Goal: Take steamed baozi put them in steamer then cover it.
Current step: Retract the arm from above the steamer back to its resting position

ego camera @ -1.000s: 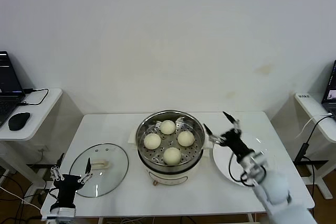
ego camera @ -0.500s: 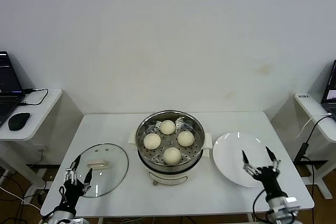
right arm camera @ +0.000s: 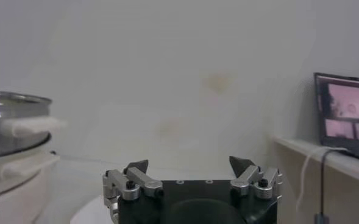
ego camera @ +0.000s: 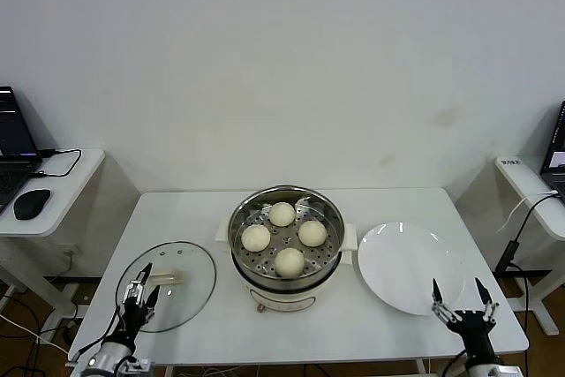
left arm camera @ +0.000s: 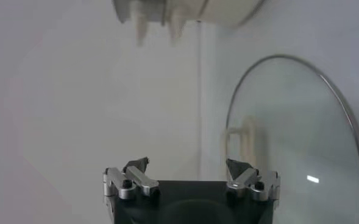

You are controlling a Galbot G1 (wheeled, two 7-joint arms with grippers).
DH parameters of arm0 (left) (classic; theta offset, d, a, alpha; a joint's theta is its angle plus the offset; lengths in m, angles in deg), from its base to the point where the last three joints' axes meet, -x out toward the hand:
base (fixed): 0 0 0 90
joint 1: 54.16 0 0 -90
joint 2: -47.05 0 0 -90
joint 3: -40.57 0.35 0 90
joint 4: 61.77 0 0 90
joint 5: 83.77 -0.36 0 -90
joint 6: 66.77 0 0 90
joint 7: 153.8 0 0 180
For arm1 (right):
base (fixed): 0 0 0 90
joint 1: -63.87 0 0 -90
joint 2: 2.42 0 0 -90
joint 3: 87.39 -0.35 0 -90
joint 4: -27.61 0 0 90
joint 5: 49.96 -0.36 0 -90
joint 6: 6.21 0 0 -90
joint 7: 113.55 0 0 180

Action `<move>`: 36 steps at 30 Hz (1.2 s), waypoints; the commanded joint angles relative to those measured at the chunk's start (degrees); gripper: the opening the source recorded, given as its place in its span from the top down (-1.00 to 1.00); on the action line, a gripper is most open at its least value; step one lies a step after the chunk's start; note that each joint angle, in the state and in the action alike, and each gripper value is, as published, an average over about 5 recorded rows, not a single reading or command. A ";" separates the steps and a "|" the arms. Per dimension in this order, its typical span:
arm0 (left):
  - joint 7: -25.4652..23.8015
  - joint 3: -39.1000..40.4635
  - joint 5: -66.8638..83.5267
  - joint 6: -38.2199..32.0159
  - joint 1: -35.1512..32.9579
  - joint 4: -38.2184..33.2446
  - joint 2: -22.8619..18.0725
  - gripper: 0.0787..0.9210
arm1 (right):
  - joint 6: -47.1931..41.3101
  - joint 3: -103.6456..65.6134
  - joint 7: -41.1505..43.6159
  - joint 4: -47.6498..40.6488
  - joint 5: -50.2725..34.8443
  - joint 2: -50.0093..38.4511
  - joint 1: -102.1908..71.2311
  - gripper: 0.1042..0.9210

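Brightness: head view is evenly and brightly lit; the wall and worktop (ego camera: 194,218) are near white.
Shadows: soft and faint, only a thin dark band under the steamer (ego camera: 285,245).
Glare: small highlights on the steamer's steel rim; one bright fleck on the glass cover (left arm camera: 301,146) in the left wrist view.
Focus, left wrist: the left claw (left arm camera: 188,171) is crisp at the frame edge; the cover and cooker base behind are soft.
Focus, right wrist: the right claw (right arm camera: 191,170) is sharp; steamer and wall are hazy and washed out.
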 commanded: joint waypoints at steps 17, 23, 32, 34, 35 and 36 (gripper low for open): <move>0.11 4.84 0.31 -0.44 15.85 14.31 1.38 -0.77 | 1.67 -2.74 0.77 -1.40 2.56 4.71 -2.40 -0.76; 0.25 5.22 2.27 -0.84 16.35 15.99 0.96 -0.77 | 1.90 -2.47 0.93 -1.52 3.25 5.24 -2.47 -0.76; 0.63 5.06 4.44 -1.26 15.83 16.80 0.86 -0.36 | 2.00 -2.15 1.06 -1.54 3.86 5.47 -2.58 -0.76; 1.16 4.98 4.55 -1.67 15.92 17.28 0.72 -0.22 | 2.09 -1.97 1.07 -1.57 4.07 5.55 -2.57 -0.76; 1.46 4.93 4.57 -1.89 16.02 17.60 0.64 -0.16 | 2.13 -1.88 1.06 -1.58 4.19 5.58 -2.56 -0.76; 1.81 4.88 4.56 -2.13 16.10 17.93 0.57 -0.08 | 2.17 -1.79 1.04 -1.59 4.31 5.62 -2.54 -0.76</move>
